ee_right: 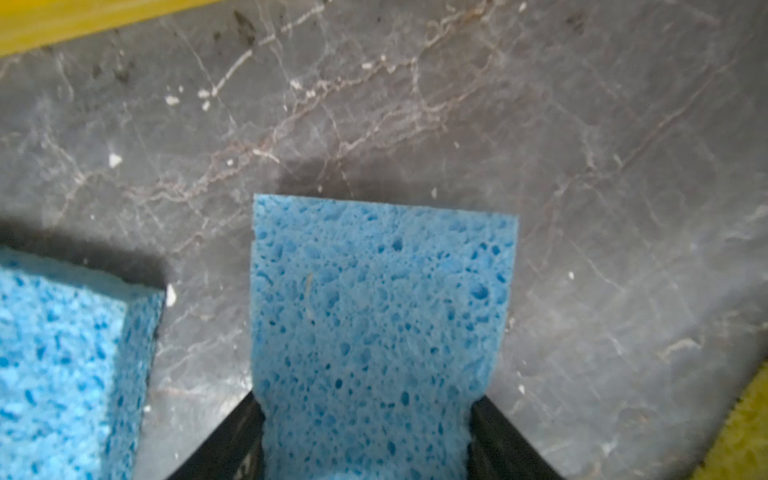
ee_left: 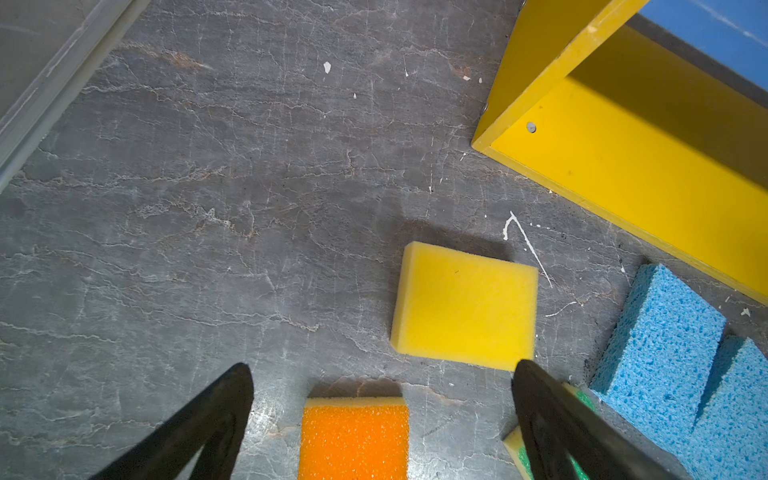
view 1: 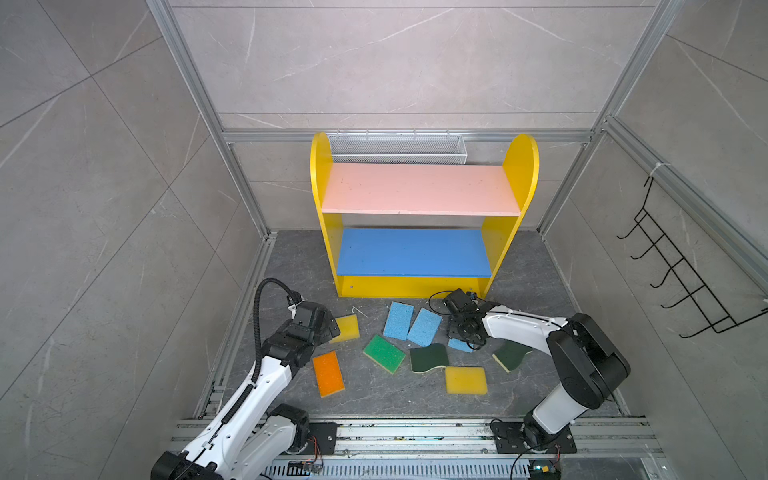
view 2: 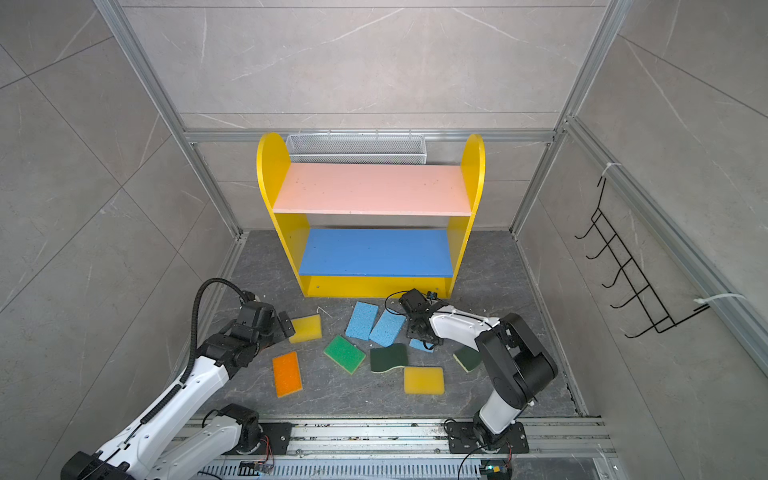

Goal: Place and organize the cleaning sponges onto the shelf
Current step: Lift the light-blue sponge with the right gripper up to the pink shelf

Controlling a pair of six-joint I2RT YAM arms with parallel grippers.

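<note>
Sponge [ee_right: 382, 299], light blue, points lengthwise out from right tool [ee_right: 365, 403].

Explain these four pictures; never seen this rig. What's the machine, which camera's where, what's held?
Two robot arms with two-finger grippers work over a dark stone floor inside a tiled booth. Two pictures come from one overhead stereo camera and look nearly alike; the other two come from a camera on each wrist, looking past the fingers. At the back stands a yellow shelf, its pink and blue boards bare. In front lie two yellow sponges, an orange sponge, a bright green sponge, two dark green scourers and two light blue sponges. The left gripper hangs open above the floor, holding nothing. The right gripper pinches a third light blue sponge by its sides; lifted or not, I cannot tell.
</note>
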